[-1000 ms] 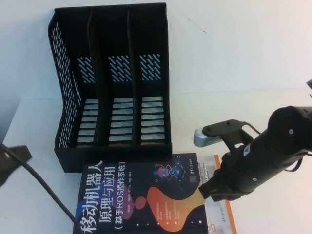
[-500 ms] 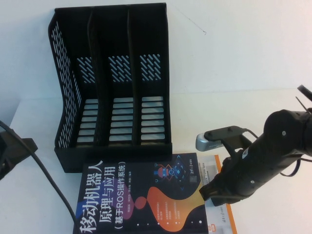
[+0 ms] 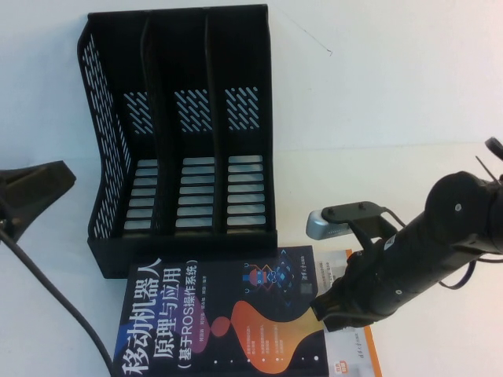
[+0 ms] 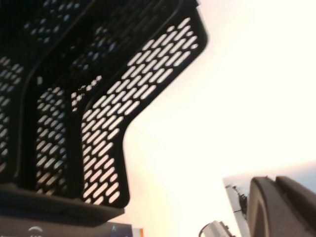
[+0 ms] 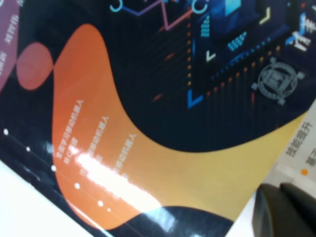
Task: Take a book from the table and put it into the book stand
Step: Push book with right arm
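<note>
The book (image 3: 224, 318), a thick dark paperback with a white Chinese title and orange and pink blobs, lies flat on the white table (image 3: 393, 102), just in front of the black three-slot book stand (image 3: 182, 133). In the high view I see my right gripper (image 3: 328, 308) low at the book's right edge, where that edge overlaps a white book with an orange border (image 3: 355, 345). I judge it sits there to catch the cover's side for a lift, but its jaws are closed on nothing. The stand's slots are all empty. At the far left edge a dark part of my left arm shows; the left gripper itself is clearly visible.

The left wrist view looks at the stand's perforated side wall (image 4: 123, 128) from well above the table, and that arm is moving.

The right wrist view is filled by the book's glossy cover (image 5: 148, 123), close beneath the camera, with a dark finger (image 5: 286, 210) beside the cover's edge.
</note>
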Available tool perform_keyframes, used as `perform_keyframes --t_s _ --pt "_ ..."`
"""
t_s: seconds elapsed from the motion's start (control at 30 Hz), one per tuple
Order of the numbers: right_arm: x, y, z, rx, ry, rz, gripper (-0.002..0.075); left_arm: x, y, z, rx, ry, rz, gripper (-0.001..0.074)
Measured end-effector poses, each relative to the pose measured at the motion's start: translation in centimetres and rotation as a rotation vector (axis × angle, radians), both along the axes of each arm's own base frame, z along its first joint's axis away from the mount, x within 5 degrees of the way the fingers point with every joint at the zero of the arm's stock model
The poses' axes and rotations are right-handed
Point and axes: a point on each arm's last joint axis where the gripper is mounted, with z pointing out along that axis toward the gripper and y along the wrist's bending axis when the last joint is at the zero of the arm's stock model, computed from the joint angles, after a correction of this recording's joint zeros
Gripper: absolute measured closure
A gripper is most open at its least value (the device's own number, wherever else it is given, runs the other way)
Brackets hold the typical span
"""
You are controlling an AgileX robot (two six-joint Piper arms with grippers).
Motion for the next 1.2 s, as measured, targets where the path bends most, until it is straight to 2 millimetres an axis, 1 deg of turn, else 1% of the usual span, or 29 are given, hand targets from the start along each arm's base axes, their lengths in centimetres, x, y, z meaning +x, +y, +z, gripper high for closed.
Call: perform_keyframes --t_s 0.1,0.17,0.27,0.37,0.47,0.57,0.63,0.7,0.8,0.87,0.93,1.0,1.07,1.2 --pt "0.1 -0.1 0.2 0.003 -0.008 -0.011 0.0718 0.0 0.8 0.2 -0.012 -0.016 0.032 0.0736" --pt "0.2 -0.3 1.0 0.016 -0.035 -0.03 0.0718 0.2 1.8 0.2 -0.007 -0.017 0.089 0.0736" --pt "0.1 -0.9 3.3 0.028 -0.12 -0.061 0.0718 0.3 3.8 -0.3 0.057 0.007 0.207 0.0736" --pt "-0.6 -1.7 6.3 0.045 -0.213 -0.069 0.0718 0.2 5.1 -1.3 0.187 0.053 0.283 0.0737" --pt "-1.6 -2.5 8.7 0.04 -0.275 -0.063 0.0718 0.1 5.4 -2.1 0.3 0.095 0.279 0.0737" --pt "-2.7 -3.1 10.6 0.042 -0.321 -0.065 0.0718 0.1 4.7 -2.6 0.379 0.115 0.227 0.0722" --pt "-3.4 -3.5 11.7 0.046 -0.35 -0.06 0.0718 0.2 3.7 -3.0 0.408 0.128 0.153 0.0675" --pt "-4.1 -3.9 12.7 0.056 -0.373 -0.057 0.0718 0.3 2.7 -3.6 0.415 0.158 0.064 0.0604" --pt "-5.3 -4.4 13.9 0.07 -0.394 -0.052 0.0718 0.8 1.4 -5.2 0.411 0.244 -0.075 0.0461" --pt "-6.1 -4.8 13.8 0.071 -0.385 -0.054 0.0718 1.4 1.2 -6.6 0.397 0.32 -0.124 0.038" --pt "-6.7 -5.1 13.0 0.06 -0.356 -0.054 0.0718 2.2 1.3 -8.0 0.379 0.392 -0.145 0.0344" --pt "-7.1 -5.3 11.5 0.036 -0.31 -0.05 0.0718 2.8 1.5 -9.2 0.369 0.439 -0.162 0.0327" --pt "-7.1 -5.3 9.8 0.008 -0.256 -0.049 0.0718 3.4 1.5 -10.4 0.342 0.477 -0.19 0.032" --pt "-5.9 -4.5 7.1 -0.014 -0.155 -0.056 0.0718 4.5 1.2 -12.5 0.252 0.528 -0.249 0.0316"
